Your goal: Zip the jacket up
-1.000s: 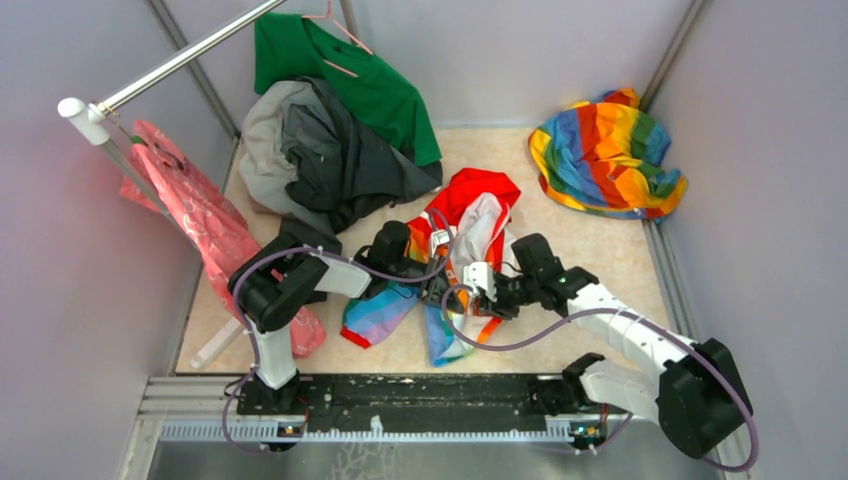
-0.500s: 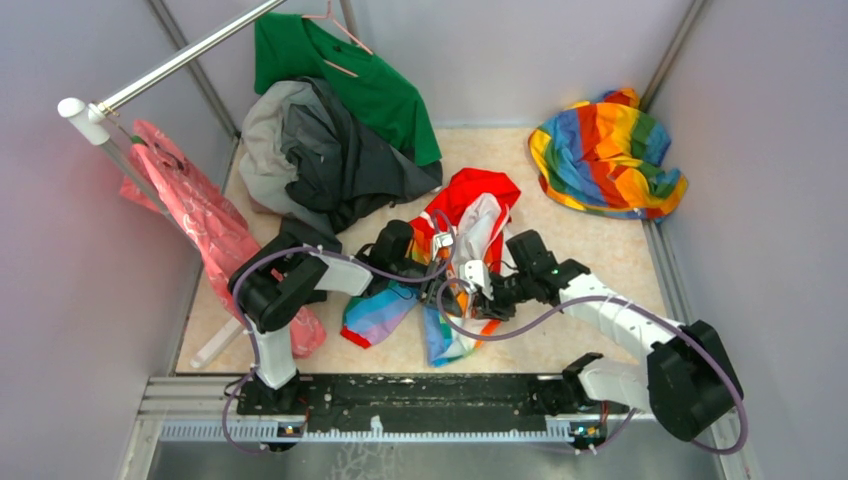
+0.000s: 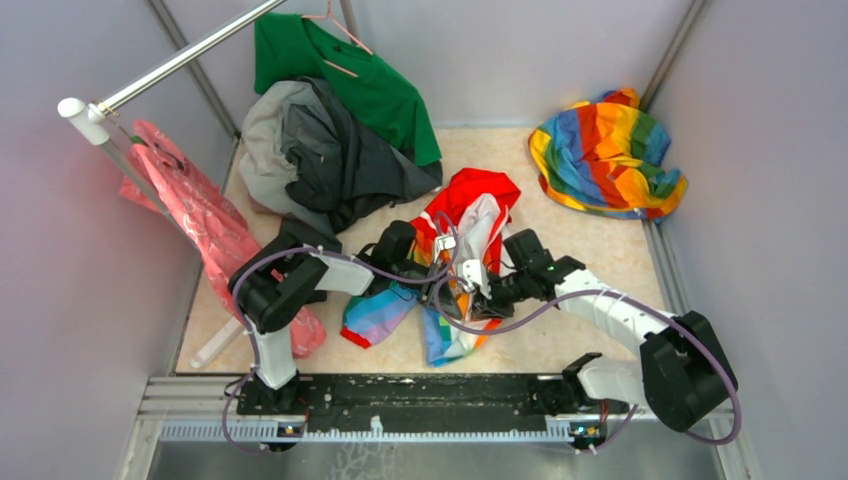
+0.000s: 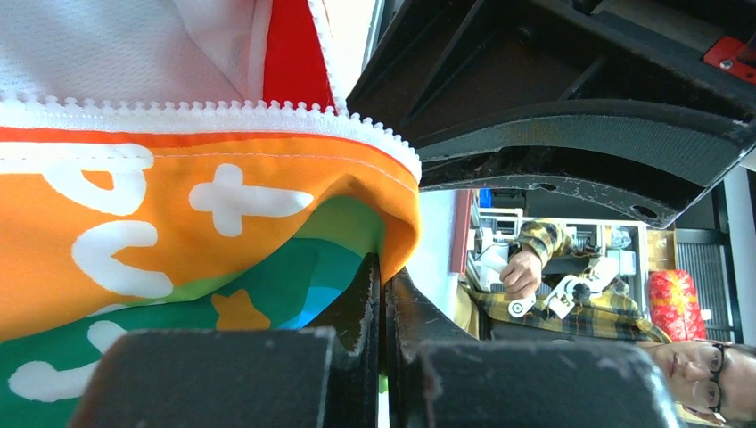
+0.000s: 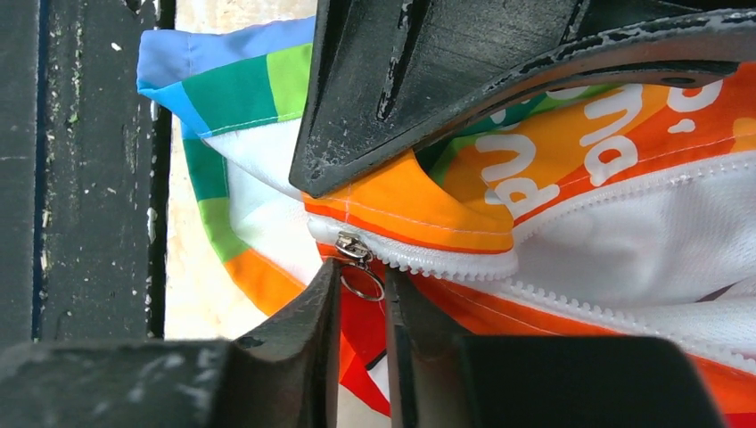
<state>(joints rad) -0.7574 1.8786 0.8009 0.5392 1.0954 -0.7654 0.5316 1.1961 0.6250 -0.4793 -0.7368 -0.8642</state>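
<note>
The jacket lies mid-table, red hood at the far end and rainbow panels toward the arms. My left gripper is shut on the jacket's orange hem corner, just below the white zipper teeth; its fingertips are pressed together on the cloth. My right gripper sits at the jacket's lower front. In the right wrist view the metal zipper slider hangs at the end of the white teeth. Its pull ring spans the narrow gap of my right gripper, touching both tips.
A dark grey garment is piled and a green shirt hangs at the back left under a metal rail. A pink bag hangs at the left. An all-rainbow cloth lies at the back right. Walls close in both sides.
My right gripper has stayed at the jacket's lower front and its jaws have narrowed around the pull ring. The left gripper has kept its hold in place.
</note>
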